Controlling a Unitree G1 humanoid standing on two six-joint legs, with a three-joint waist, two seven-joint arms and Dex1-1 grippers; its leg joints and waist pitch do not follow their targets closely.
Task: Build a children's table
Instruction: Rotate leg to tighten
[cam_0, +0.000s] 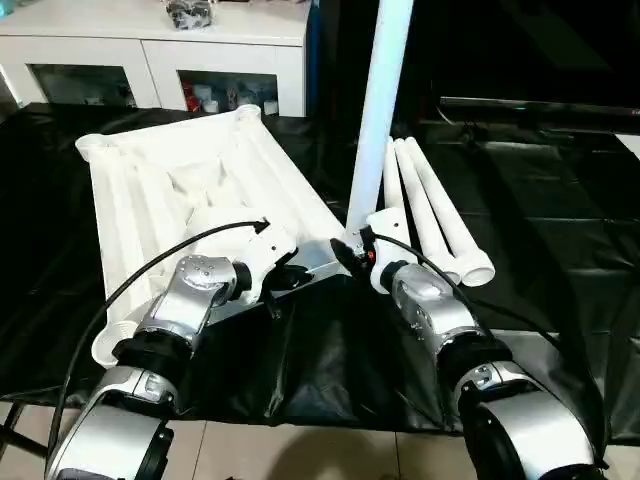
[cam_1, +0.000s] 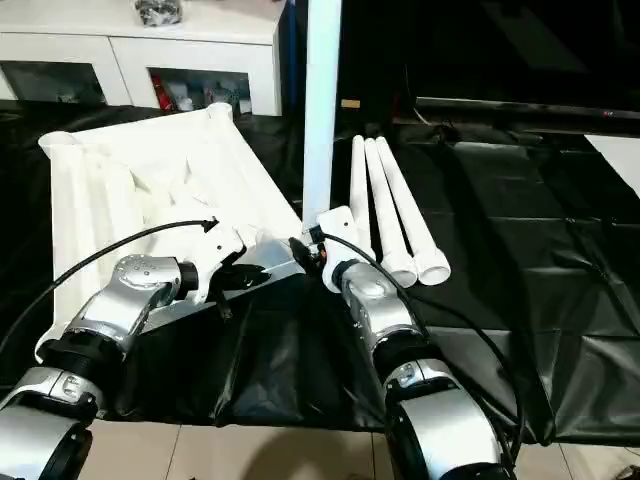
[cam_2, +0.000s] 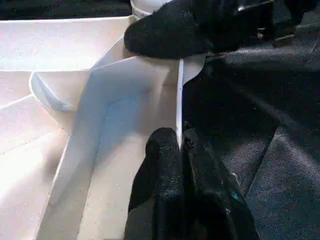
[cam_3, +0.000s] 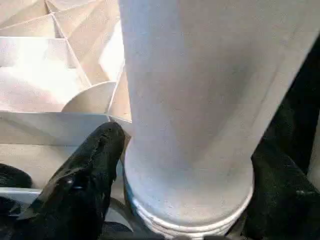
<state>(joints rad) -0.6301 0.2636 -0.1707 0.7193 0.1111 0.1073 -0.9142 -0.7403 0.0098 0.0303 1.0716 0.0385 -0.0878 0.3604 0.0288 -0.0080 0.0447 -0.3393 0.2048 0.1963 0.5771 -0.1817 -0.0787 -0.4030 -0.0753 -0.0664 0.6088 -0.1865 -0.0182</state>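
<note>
Tabletop (cam_0: 170, 190): white plastic, lying underside up on a black sheet (cam_0: 560, 220), ribs and corner sockets showing; it runs from the robot's 12 o'clock toward 10 o'clock.
Upright leg (cam_0: 382, 100): white tube standing in the tabletop's near corner socket at 12 o'clock, leaning slightly to 1 o'clock.
Spare legs (cam_0: 440, 215): three white tubes lying side by side on the sheet at 1 o'clock, just beside the upright one.
Left gripper (cam_2: 180, 145): fingers pinched together on the tabletop's thin rim near that corner.
Right gripper (cam_3: 185, 200): fingers (cam_3: 85, 175) partly open, one on each side of the upright leg's base; firm contact cannot be told.
Cabinet (cam_0: 150, 50): white, at 11 o'clock beyond the sheet.
</note>
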